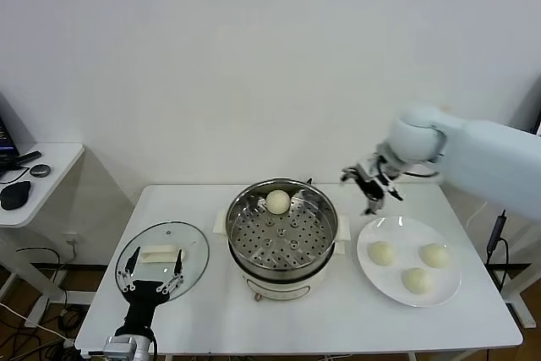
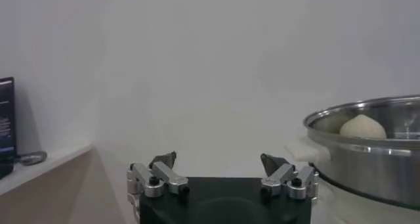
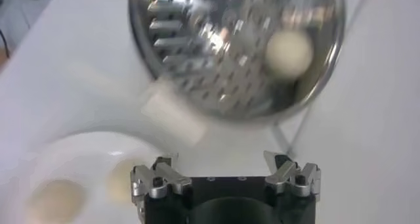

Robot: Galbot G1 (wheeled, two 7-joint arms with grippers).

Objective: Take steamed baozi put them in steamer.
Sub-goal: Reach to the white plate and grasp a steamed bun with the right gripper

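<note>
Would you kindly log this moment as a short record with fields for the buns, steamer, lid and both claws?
steamer: steel pot at table centre, lid off
baozi in steamer: one, on the far side of the perforated tray
baozi on plate: three, on the white plate to the steamer's right
glass lid: flat on the table, left of the steamer
right claw: open, empty, in the air between steamer and plate
left claw: open, empty, over the lid

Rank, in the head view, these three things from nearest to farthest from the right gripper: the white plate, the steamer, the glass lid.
Measured from the right gripper, raised with open fingers above the table's right half:
1. White plate, just below it on the right, holding three baozi.
2. Steamer, at the centre, to the gripper's left.
3. Glass lid, far left, near the left gripper.
</note>
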